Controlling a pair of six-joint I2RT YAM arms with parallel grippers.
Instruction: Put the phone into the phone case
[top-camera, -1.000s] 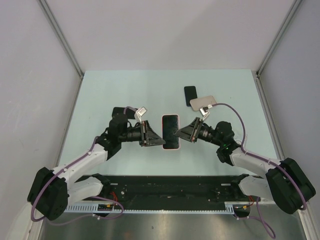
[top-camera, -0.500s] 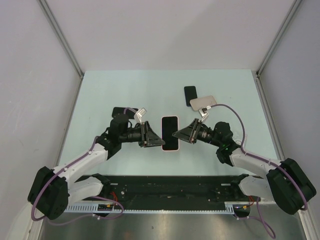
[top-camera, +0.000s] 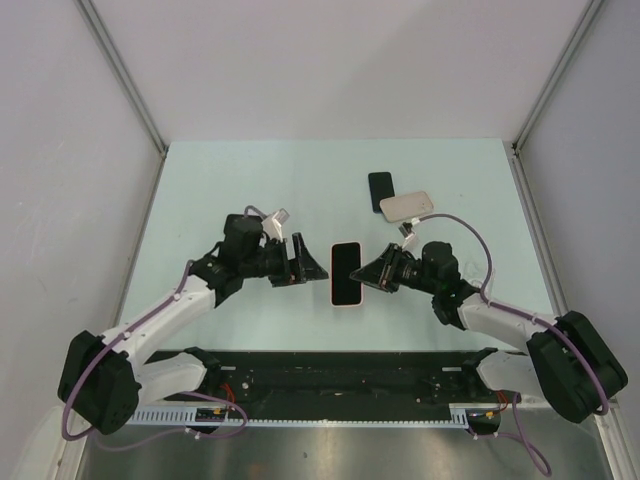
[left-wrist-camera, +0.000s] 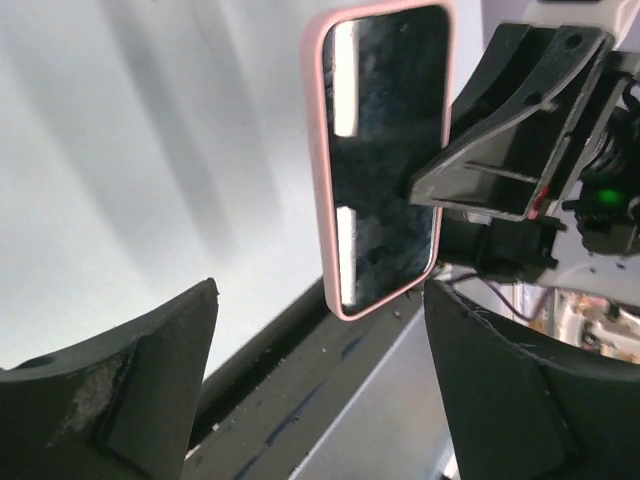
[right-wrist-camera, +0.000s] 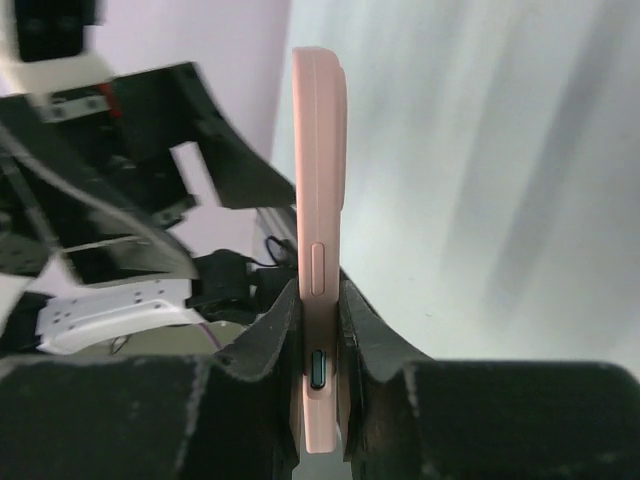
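Black-screened phone (left-wrist-camera: 385, 150) sits inside the pink soft phone case (left-wrist-camera: 318, 180). In the left wrist view a pink rim runs around the screen on the left, bottom and right sides, while the top edge is partly cropped. The insertion therefore looks done, though the seating of every corner can't be confirmed from here. The right fingers (top-camera: 375, 270) are closed on the cased phone, pinching its right long edge. The right wrist view shows both pads clamped flat on the pink case near its side switch cutout, front and back, with the side button just above them. The left fingers (top-camera: 305, 262) are spread wide and grip nothing. They are just beside the case's left edge and not touching it, with a clear gap in the top view. The cased phone is at the middle of the pale green table (top-camera: 200, 190), between the two arms, screen up to the overhead camera. It is held well above the surface. Toward the back of the table, just right of centre, lie a small black rectangular slab (top-camera: 380, 190) and a beige flat rectangle (top-camera: 405, 207), touching each other, well apart from the action and not involved. My judgement is that the main step is complete. What's left is likely setting it down and letting go.
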